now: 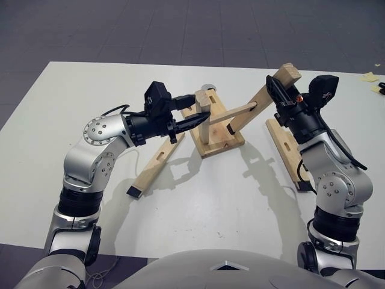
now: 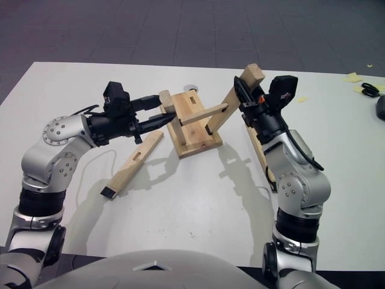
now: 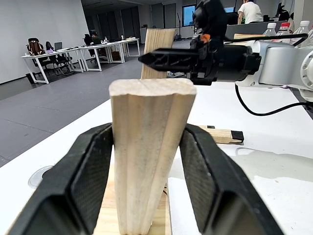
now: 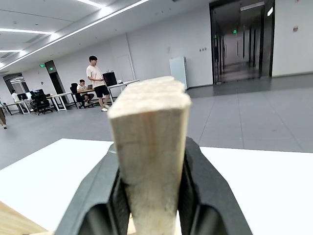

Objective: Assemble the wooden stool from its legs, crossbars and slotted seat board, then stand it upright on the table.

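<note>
Left of seat board [image 1: 219, 143], loose leg [image 1: 150, 171]

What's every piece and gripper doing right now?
Left gripper, shut on upright leg.
Right gripper, shut on tilted leg.
Upright leg, standing on seat board.
Tilted leg, lifted, crossbar attached.
Seat board, flat on table.
Left loose leg, lying flat.
Right loose leg, lying flat.

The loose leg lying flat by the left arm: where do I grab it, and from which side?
Grip the loose leg near its middle from straight above, fingers across its long sides. It lies flat on the table, both sides clear; its far end sits below the left gripper, so favour the black-capped half.
</note>
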Tool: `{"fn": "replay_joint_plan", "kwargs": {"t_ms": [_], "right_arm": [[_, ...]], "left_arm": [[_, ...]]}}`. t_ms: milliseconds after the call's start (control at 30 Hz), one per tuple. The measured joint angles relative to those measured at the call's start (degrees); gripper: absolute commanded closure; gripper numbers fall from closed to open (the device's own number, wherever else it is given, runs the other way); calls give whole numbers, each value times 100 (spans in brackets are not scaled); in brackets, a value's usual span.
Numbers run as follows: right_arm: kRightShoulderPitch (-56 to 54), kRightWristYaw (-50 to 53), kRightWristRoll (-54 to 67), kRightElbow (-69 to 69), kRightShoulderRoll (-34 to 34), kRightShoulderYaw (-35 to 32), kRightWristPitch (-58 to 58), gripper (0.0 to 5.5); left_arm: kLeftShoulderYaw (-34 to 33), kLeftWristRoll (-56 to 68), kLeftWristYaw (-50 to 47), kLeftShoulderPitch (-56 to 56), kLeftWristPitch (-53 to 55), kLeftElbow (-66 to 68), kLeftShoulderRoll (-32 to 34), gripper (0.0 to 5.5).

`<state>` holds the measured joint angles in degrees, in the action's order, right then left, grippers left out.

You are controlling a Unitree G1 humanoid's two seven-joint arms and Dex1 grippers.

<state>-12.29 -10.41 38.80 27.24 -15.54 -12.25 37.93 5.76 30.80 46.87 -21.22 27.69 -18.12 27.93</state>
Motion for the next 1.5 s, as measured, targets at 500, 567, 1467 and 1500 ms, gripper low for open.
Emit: {"fn": "replay_joint_plan", "kwargs": {"t_ms": [500,567,1467,1500], "right_arm": [[-838,180,110,-358,-731,189,1272,446],[-797,180,119,-344,-778,203,1288,446],[-560,270,137,-580,-315,360,1617,235],[-577,272,185,-598,-257,272,1616,221]], "left_arm": [[-65,-26,-63,1,-155,147,4,345],[-69,-26,-64,1,-170,148,4,345],[26,-138,-123,-18,-223,168,-80,346],[25,-136,-125,-21,-221,169,-92,346]]}}
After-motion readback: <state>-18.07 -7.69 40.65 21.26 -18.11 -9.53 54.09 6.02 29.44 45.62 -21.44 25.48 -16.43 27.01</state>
